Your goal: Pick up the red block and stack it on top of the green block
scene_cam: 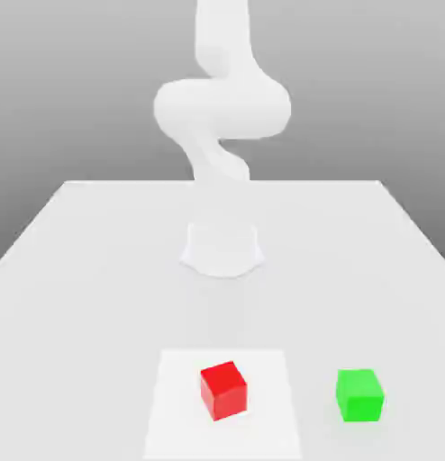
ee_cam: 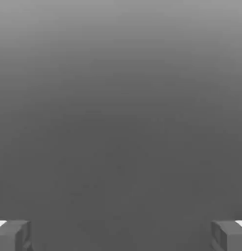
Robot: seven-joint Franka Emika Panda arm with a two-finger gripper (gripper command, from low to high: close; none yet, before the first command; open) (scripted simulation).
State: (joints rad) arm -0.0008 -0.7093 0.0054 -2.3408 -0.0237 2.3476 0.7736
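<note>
Red block (scene_cam: 224,391) lies apart from the open tool (ee_cam: 121,236).

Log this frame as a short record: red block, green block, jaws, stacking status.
red block: on the white square patch, turned at an angle
green block: on the table, beside the patch, toward the exterior view's right
jaws: wide open, nothing between them
stacking: not done, blocks apart

Exterior view facing arm (scene_cam: 222,108), looking down; hand view's aim unclear.
</note>
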